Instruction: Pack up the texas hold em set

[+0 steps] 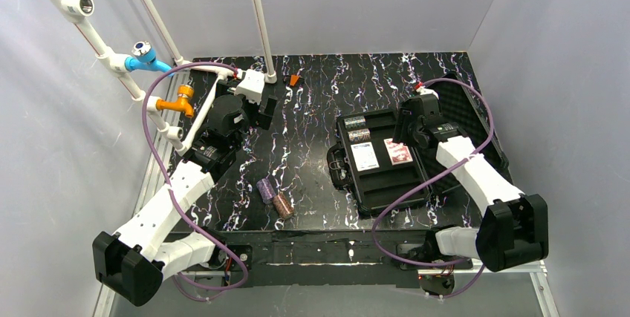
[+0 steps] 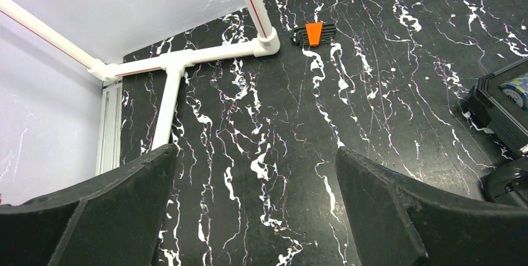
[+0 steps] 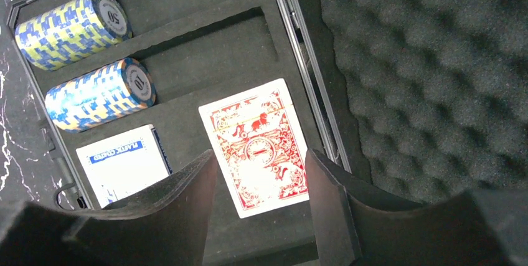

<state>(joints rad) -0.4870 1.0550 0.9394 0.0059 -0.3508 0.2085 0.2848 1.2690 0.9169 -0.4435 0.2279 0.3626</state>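
Hazards, by size. Black white-veined marble-effect table (image 1: 312, 109): slick-looking, so loose rounds may be rolling away when nudged. Open black moulded carrying case (image 1: 386, 187), lying on the table's right half: its lid could be jamming on anything sitting proud. Right gripper (image 3: 260, 163): hanging above the case, jaws parted over the red patterned card deck (image 3: 249, 126), gripping nothing; coming down crooked could be dragging the deck askew. Left gripper (image 2: 255, 154): spread wide over bare table, empty, well apart from the loose chips. Purple chip roll (image 1: 264, 189) and brown chip roll (image 1: 283, 205): lying on their sides near the table's front centre, not yet packed; a pinch across loose discs could be scattering them.

Materials. Lid lining: dark egg-crate foam (image 3: 436, 60), dimpled. Tray: matte, felt-like, running in long grooves. Blue-and-white card box (image 3: 121, 163): glossy, flat, sitting beside the red deck. Yellow-and-blue chip stack (image 3: 71, 29) and blue-and-cream chip stack (image 3: 99, 95): ridged cylinders, each occupying its own groove.
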